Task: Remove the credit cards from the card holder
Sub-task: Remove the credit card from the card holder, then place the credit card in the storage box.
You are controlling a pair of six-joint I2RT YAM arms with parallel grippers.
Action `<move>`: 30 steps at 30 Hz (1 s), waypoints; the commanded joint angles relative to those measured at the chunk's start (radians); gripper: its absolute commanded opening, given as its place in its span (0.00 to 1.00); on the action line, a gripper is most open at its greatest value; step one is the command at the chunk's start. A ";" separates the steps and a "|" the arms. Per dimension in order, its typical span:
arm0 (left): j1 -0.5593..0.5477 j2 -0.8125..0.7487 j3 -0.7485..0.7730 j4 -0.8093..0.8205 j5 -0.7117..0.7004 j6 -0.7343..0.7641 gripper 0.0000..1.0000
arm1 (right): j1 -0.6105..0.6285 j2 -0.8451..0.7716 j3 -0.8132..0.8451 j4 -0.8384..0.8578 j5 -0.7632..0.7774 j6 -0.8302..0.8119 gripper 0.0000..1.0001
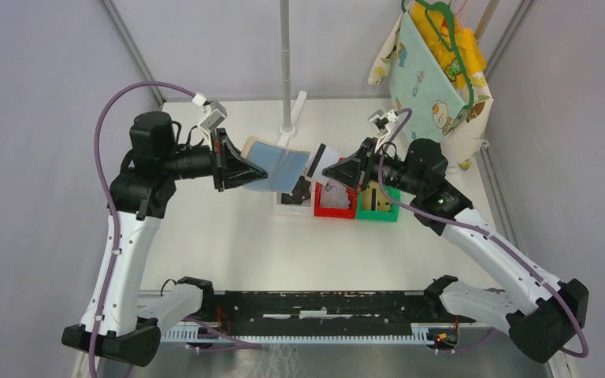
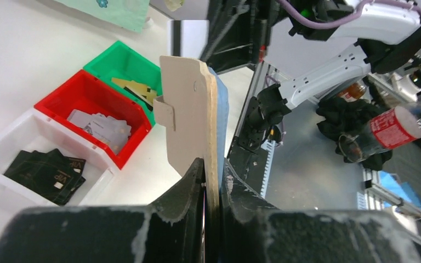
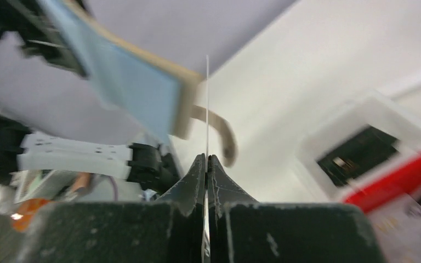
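**Top view, centre of frame.** The left gripper clamps 1 end of the card holder and holds it above the table, with its pale blue inner face turned up.

**Left wrist view.** The 2 fingers stand narrow, pressed on the holder. Its tan outer wall rises upright through the middle of the frame.

**Top view, right of centre.** The right gripper is closed on 1 pale card that carries a dark stripe. The card lies just beside the holder's free end; whether the 2 touch cannot be told.

**Right wrist view.** The card appears edge-on as a thin vertical line between fingers pressed together. The blurred holder lies at upper left.

**Top view, below both grippers.** 3 bins stand in a row:
- a white bin holding black cards
- a red bin holding silver-grey cards
- a green bin holding gold cards
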 commanded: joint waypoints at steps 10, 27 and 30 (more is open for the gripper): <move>0.000 -0.203 -0.012 -0.114 0.161 0.577 0.02 | -0.045 0.181 0.061 -0.458 0.344 -0.394 0.00; 0.000 -0.270 -0.085 -0.306 0.146 0.960 0.02 | -0.047 0.587 0.191 -0.372 0.366 -0.399 0.05; 0.001 -0.262 -0.117 -0.310 0.099 0.920 0.02 | -0.047 0.591 0.214 -0.383 0.382 -0.408 0.22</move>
